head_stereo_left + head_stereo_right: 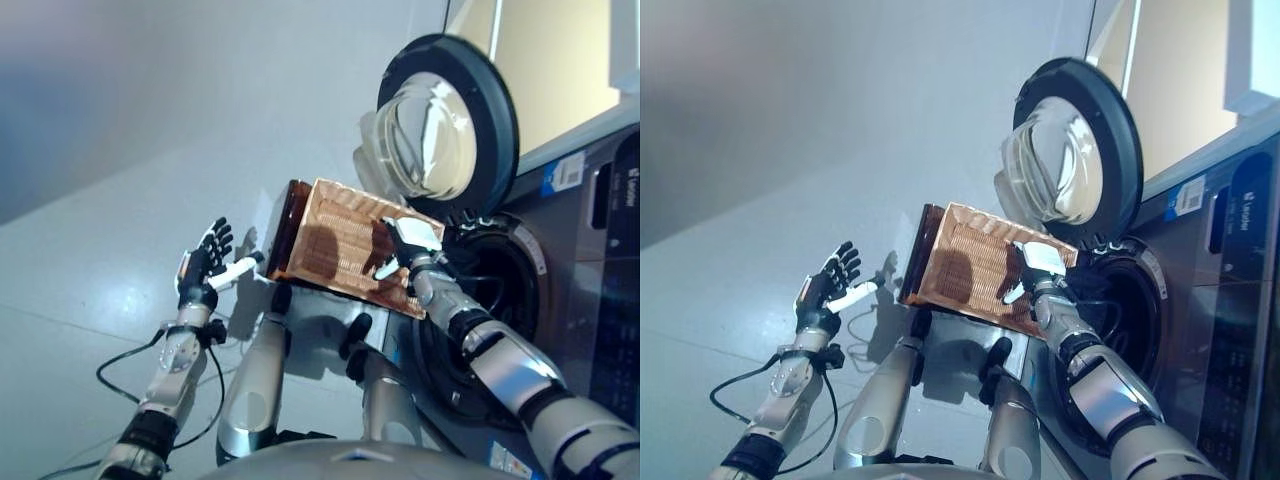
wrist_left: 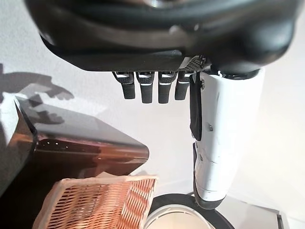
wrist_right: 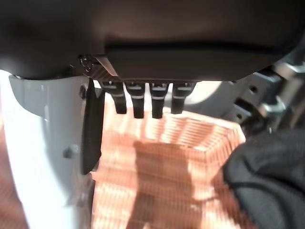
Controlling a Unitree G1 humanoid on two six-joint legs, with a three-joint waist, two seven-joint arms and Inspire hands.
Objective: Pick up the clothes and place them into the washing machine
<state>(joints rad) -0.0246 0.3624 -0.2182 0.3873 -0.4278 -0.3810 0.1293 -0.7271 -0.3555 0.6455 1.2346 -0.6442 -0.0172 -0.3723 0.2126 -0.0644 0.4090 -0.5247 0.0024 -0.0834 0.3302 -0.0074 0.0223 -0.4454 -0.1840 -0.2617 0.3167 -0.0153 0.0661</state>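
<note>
The shallow wicker basket rests on the dark brown box beside the washing machine. Its woven bottom shows bare in the right wrist view, with the hand's shadow on it. My right hand is open over the basket's end nearest the machine, fingers straight and holding nothing. A dark cloth lies just past the basket's rim on the machine side. My left hand is open and empty in the air, apart from the basket on its far side from the machine.
The washing machine's round glass door stands wide open above the dark drum opening. Pale floor spreads around the box. The box and the basket's corner show past my left hand.
</note>
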